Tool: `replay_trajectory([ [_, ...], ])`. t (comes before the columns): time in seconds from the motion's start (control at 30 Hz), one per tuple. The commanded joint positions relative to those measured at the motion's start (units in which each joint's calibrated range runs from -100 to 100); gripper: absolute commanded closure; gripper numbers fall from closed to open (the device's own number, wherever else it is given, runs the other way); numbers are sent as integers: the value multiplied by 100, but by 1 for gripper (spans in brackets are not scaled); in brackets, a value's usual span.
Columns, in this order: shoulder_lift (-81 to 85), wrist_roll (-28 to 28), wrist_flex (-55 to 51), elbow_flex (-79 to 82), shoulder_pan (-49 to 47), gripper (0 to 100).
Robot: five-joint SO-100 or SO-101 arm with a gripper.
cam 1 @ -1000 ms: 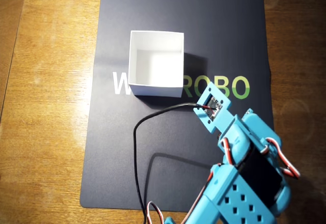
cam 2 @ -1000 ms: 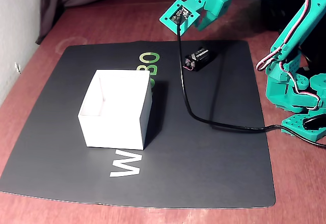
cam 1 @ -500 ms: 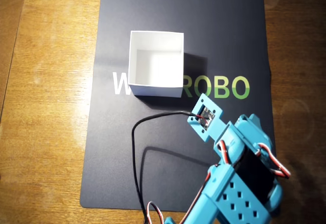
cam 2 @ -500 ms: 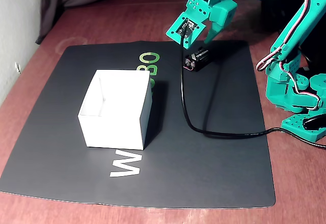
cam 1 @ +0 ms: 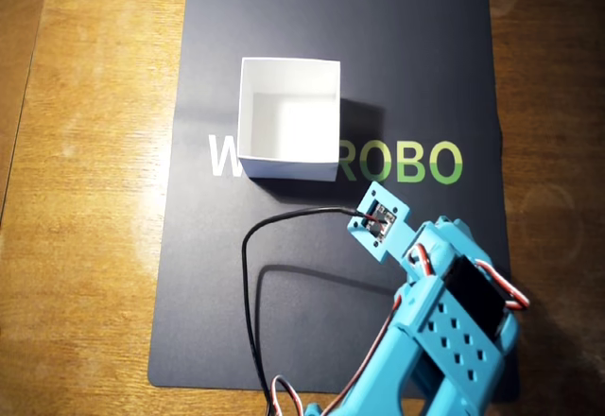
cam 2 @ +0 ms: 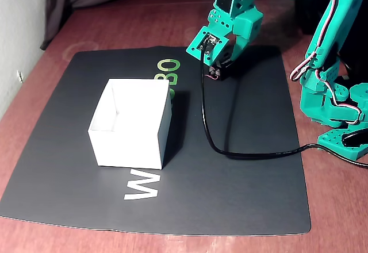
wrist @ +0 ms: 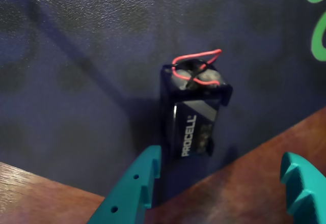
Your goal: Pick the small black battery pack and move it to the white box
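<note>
The small black battery pack (wrist: 191, 127), labelled PROCELL with red wires on top, stands on the black mat near its edge. In the wrist view my gripper (wrist: 220, 158) is open around it: the left finger (wrist: 137, 183) is right beside the pack, the right finger (wrist: 303, 188) is well apart. In the fixed view the gripper (cam 2: 224, 63) is lowered over the pack (cam 2: 220, 71) at the mat's far side. The white box (cam 1: 284, 165) is open and empty; it also shows in the fixed view (cam 2: 129, 146). In the overhead view the arm hides the pack.
The black mat (cam 1: 208, 293) with WOWROBO lettering lies on a wooden table (cam 1: 85, 246). A black cable (cam 2: 207, 121) runs from the wrist camera across the mat. The arm's base (cam 2: 333, 109) stands at the right in the fixed view.
</note>
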State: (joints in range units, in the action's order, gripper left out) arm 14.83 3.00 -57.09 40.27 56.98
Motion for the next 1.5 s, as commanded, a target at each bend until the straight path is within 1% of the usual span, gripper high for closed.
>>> replay_trajectory([
  [0.0,-207,29,29,-295,44,73],
  [0.1,-444,35,-120,-531,55,73],
  [0.2,-839,29,-645,-1193,44,73],
  [0.37,-1470,24,-1224,-2136,55,73],
  [0.6,-1856,35,-1925,-2617,67,73],
  [0.77,-1882,230,-1907,-2617,184,73],
  [0.97,-2101,257,-1557,-2635,560,73],
  [1.1,-2399,274,-1478,-2971,794,73],
  [1.37,-2522,274,-1539,-2925,700,73],
  [1.47,-2531,274,-1548,-2907,501,73],
])
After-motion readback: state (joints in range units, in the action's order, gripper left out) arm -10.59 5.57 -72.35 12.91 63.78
